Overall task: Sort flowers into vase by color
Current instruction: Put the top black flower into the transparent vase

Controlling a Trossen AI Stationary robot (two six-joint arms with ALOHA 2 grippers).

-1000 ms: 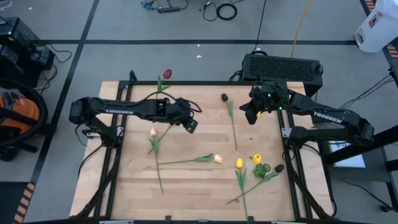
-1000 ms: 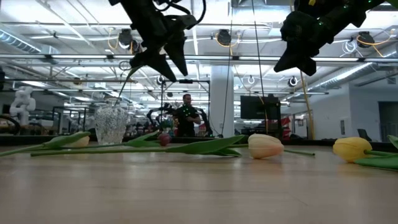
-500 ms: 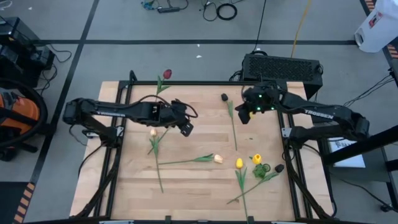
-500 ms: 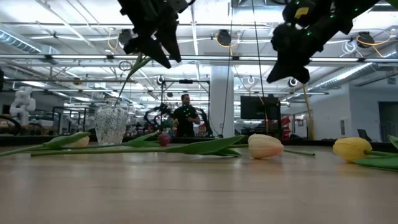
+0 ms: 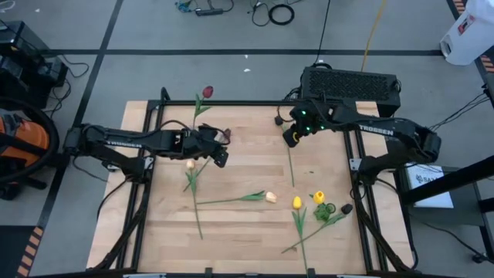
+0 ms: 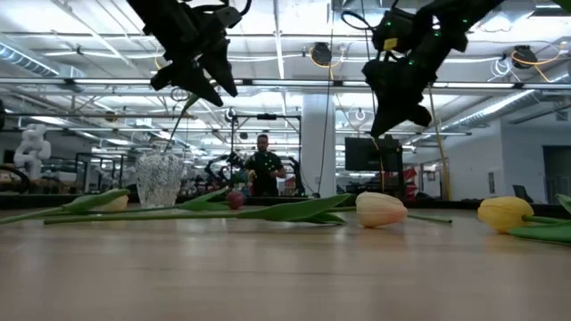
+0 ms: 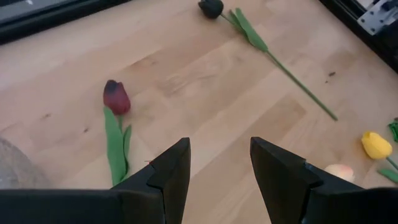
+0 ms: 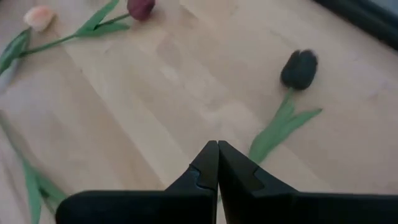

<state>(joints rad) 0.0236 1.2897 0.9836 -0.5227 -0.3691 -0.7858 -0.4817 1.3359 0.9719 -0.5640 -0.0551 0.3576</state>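
We see left end effector (image 7: 219,163) open, empty, above wooden tabletop (image 5: 247,166); dark red artificial tulip (image 7: 116,98) just ahead. Right end effector (image 8: 217,163) closed, empty, near-black tulip (image 8: 299,68) beyond. Clear glass vase (image 6: 160,178) holding a red tulip; sorting barely begun.

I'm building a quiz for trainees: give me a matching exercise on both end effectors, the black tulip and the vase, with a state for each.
1 left end effector
2 right end effector
3 black tulip
4 glass vase

a upright
b fingers apart, empty
c fingers pressed together
d lying flat

Pairs: 1-b, 2-c, 3-d, 4-a
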